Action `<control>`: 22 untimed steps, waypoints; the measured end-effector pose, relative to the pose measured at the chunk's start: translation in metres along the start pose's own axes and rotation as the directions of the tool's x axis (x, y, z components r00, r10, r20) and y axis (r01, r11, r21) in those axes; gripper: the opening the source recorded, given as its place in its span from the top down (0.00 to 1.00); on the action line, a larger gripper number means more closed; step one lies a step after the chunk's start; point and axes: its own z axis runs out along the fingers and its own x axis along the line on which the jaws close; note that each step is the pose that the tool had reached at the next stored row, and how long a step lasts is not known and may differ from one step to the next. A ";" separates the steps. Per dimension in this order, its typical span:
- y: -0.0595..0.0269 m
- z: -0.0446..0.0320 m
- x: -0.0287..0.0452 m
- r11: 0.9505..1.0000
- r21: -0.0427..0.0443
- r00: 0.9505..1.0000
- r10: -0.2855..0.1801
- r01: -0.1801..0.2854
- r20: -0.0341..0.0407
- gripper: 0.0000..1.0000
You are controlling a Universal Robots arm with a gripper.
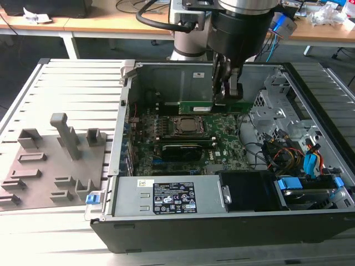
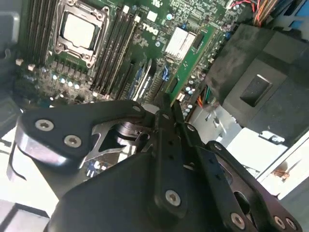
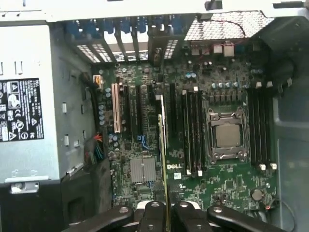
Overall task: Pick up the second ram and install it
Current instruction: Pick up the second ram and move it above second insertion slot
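Exterior view: gripper [image 1: 226, 98] is holding the ram [image 1: 197, 106] edge-down just beside the socket [image 1: 191, 126], fingers [image 1: 235, 88] clamping its upper edge off-centre; stick is looking light, stiff, thin, fragile, so gripping the bare long edges, off chips and contacts, is seeming safest.

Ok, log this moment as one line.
hand: shut on second ram | place: over motherboard, inside open computer case
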 end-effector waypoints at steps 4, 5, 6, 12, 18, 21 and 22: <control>0.0006 0.0035 -0.0072 1.000 -0.001 0.999 0.031 -0.031 0.021 0.86; 0.0008 0.0040 -0.0114 1.000 -0.001 0.999 0.031 -0.031 0.021 0.86; 0.0009 0.0043 -0.0148 1.000 -0.001 0.999 0.031 -0.031 0.021 0.86; 0.0021 0.0082 -0.0355 1.000 0.000 0.999 0.031 -0.031 0.013 0.86; 0.0026 0.0178 -0.0415 1.000 0.000 0.999 0.031 -0.031 0.012 0.86; 0.0025 0.0205 -0.0421 1.000 0.000 0.999 0.031 -0.031 0.012 0.86; 0.0025 0.0223 -0.0424 1.000 0.000 0.999 0.031 -0.031 0.012 0.86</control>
